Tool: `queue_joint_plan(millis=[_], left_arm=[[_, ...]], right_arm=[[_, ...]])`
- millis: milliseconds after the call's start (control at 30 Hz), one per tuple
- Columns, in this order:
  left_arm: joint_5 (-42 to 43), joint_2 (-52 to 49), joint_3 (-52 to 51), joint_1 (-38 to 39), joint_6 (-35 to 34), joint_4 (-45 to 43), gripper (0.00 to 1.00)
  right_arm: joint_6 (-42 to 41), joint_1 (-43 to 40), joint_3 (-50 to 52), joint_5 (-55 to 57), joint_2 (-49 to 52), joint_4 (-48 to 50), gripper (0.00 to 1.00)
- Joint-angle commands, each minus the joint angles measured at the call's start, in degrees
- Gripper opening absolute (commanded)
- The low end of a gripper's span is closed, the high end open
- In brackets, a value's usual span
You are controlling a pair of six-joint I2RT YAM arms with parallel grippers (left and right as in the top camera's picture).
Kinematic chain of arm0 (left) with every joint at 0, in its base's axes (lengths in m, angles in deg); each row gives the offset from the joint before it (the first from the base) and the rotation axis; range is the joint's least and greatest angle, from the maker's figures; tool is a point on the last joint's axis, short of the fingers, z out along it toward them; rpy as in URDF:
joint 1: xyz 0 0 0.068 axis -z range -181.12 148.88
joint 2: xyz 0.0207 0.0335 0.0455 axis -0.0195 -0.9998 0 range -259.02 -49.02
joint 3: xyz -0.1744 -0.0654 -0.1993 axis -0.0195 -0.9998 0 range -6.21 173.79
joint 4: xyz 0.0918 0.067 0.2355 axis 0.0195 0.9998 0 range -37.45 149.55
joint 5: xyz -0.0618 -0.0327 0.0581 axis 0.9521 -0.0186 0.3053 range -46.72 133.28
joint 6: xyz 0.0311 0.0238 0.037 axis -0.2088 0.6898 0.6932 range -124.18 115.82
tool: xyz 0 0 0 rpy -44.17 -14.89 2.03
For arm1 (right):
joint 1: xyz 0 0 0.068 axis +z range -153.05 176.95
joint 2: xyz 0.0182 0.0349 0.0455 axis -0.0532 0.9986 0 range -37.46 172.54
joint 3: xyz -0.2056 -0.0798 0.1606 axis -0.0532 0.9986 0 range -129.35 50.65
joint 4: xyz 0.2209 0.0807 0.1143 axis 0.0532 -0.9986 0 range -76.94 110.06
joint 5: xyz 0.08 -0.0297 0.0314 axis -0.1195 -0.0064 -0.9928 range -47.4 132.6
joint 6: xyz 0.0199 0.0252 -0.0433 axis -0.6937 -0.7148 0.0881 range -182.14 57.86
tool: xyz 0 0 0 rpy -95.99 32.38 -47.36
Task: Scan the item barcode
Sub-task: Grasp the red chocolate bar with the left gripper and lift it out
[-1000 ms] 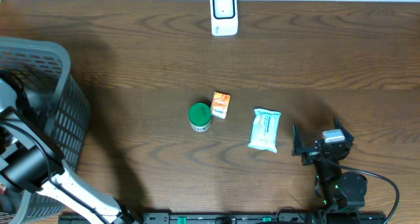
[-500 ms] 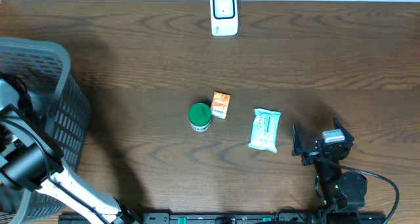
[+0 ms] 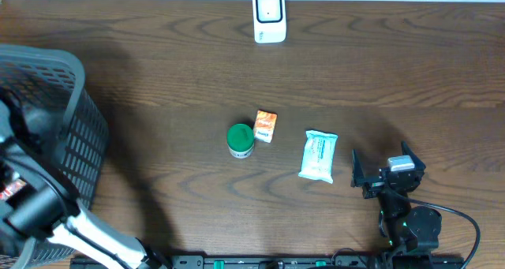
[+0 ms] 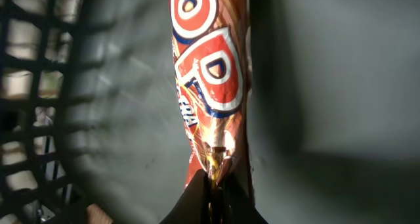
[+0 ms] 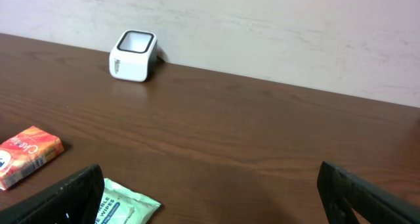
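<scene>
Inside the grey basket (image 4: 33, 86), my left gripper (image 4: 211, 181) is shut on the end of a red snack wrapper (image 4: 210, 73) with big white letters. The wrapper hangs lengthwise away from the jaws against the basket's grey floor. No barcode shows on it. The white barcode scanner (image 3: 269, 16) stands at the table's far edge, also visible from the right wrist as the scanner (image 5: 133, 55). My right gripper (image 3: 387, 173) rests near the front right, open, with nothing between its fingers (image 5: 85, 188).
The basket (image 3: 79, 127) fills the table's left side, with my left arm (image 3: 31, 206) reaching over it. Mid-table stand a green-lidded tub (image 3: 241, 140), a small orange box (image 3: 266, 125) and a wipes pack (image 3: 319, 155) just left of the right gripper.
My left arm has shifted a little over the basket. The right arm and the items on the table have not moved.
</scene>
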Motion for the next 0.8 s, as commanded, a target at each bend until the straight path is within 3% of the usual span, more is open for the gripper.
queue_joint_plan(millis=[0, 133, 233, 467, 667, 767], left_arm=[[-0.46, 12.90, 4.24, -0.17, 5.92, 0.94, 0.07], [3.21, 24.09, 4.31, -0.17, 5.95, -0.13, 0.07], [10.51, 33.05, 4.31, -0.15, 6.71, -0.83, 0.07], [44.48, 47.91, 4.31, 2.54, 22.27, -4.74, 0.07], [66.10, 55.39, 4.26, 14.75, 31.89, -5.88, 0.07], [68.30, 56.46, 3.93, 23.30, 32.06, -6.27, 0.07]], right_arm=[[-0.63, 0.59, 0.07, -0.13, -0.22, -0.20, 0.99], [-0.63, 0.59, 0.07, -0.13, -0.22, -0.17, 0.99], [-0.63, 0.59, 0.07, -0.13, -0.22, -0.20, 0.99], [-0.63, 0.59, 0.07, -0.13, -0.24, -0.17, 0.99], [-0.63, 0.59, 0.07, -0.13, -0.22, -0.20, 0.99], [-0.63, 0.59, 0.07, -0.13, -0.22, -0.20, 0.99]])
